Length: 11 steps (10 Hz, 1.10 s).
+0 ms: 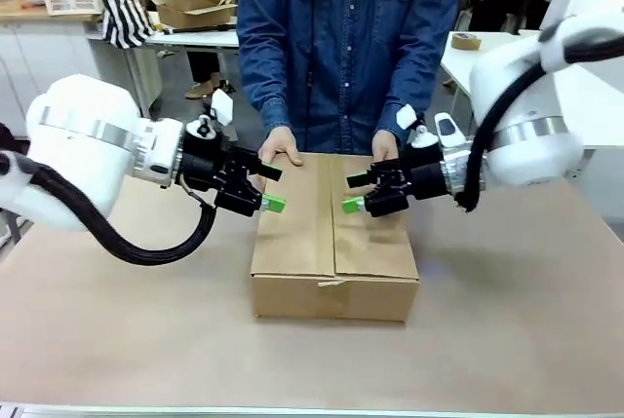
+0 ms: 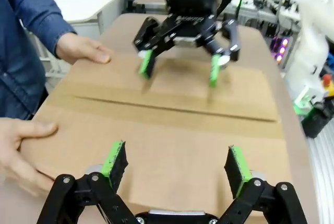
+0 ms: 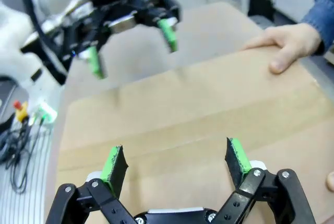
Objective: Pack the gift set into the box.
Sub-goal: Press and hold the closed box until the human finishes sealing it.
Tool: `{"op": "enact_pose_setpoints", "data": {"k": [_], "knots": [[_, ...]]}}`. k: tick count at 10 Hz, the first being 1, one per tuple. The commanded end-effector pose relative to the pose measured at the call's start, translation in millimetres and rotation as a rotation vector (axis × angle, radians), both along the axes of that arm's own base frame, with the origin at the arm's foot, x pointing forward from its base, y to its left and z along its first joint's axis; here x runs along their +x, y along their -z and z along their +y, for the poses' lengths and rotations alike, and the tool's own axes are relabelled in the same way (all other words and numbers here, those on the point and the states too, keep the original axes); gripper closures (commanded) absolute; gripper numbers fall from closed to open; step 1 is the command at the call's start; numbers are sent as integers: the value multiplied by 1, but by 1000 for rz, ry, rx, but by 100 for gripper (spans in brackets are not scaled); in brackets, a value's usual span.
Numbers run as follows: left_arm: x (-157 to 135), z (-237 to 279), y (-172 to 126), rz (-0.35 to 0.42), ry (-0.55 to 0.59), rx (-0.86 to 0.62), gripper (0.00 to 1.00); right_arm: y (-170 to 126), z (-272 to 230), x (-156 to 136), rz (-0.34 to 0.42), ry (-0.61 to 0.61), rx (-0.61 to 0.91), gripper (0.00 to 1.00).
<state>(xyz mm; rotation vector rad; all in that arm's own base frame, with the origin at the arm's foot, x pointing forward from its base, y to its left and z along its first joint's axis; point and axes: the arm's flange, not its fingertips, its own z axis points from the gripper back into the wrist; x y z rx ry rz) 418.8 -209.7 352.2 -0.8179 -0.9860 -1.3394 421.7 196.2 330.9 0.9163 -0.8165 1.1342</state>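
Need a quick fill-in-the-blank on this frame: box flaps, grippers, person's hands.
1. The top flaps of the box are ____.
2. The left gripper and the right gripper both have their jaws ____.
3. The person's hands rest on the box's ____ edge, seen from the front view.
4. Neither gripper holds ____.

Missing words: closed; open; far; anything

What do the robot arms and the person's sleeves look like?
Both arms are glossy white with silver rings and black cables. The left end effector and right end effector are black with green pads. The person's sleeves are blue denim.
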Motion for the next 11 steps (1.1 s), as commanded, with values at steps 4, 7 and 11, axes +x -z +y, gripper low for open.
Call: {"op": "enact_pose_setpoints", "data": {"k": [4, 7, 11], "knots": [[18, -3, 31, -62, 5, -20, 0, 1, -35, -26, -40, -124, -31, 0], [16, -7, 40, -44, 19, -11, 0, 18, -30, -19, -62, -71, -53, 0], [10, -6, 46, -25, 56, -5, 0, 45, -30, -2, -63, -31, -95, 0]]}}
